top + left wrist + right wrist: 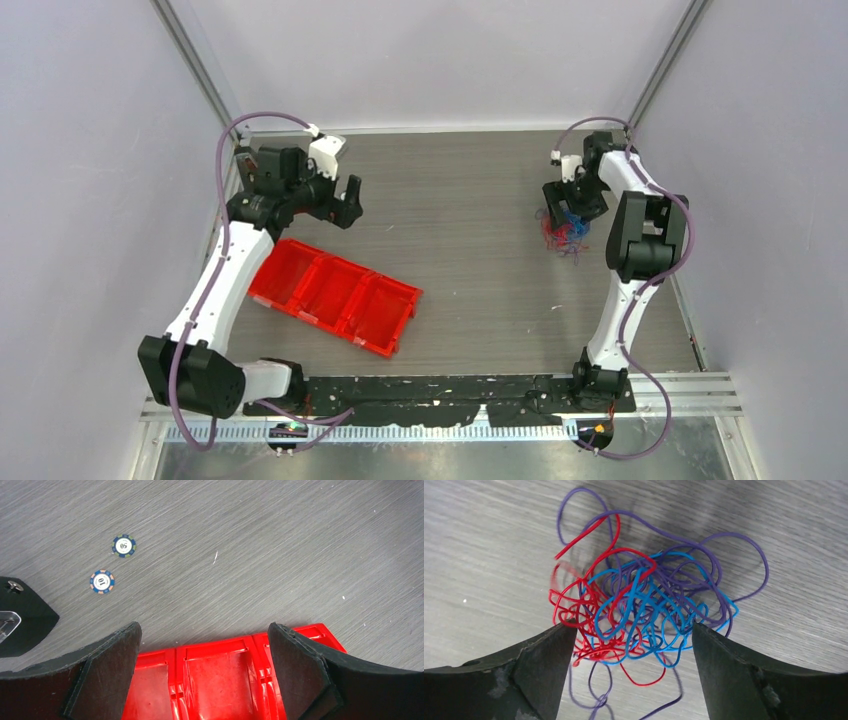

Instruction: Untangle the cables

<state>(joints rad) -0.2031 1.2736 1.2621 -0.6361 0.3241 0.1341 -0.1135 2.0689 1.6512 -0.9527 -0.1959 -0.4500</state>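
The cables [644,605] are one tangled clump of thin red, blue and purple strands on the grey table, seen at the right in the top view [562,233]. My right gripper [631,635] is open right over the clump, its black fingers [544,665] on either side of the tangle's near part; some strands lie between them. In the top view the right gripper [566,205] points down at the clump. My left gripper [205,645] is open and empty, far to the left [345,203], above the red tray.
A red tray with three compartments [335,292] lies left of the middle; its rim shows in the left wrist view [215,645]. Two poker chips, marked 50 [123,545] and 10 [102,581], lie on the table. Walls stand close at left and right.
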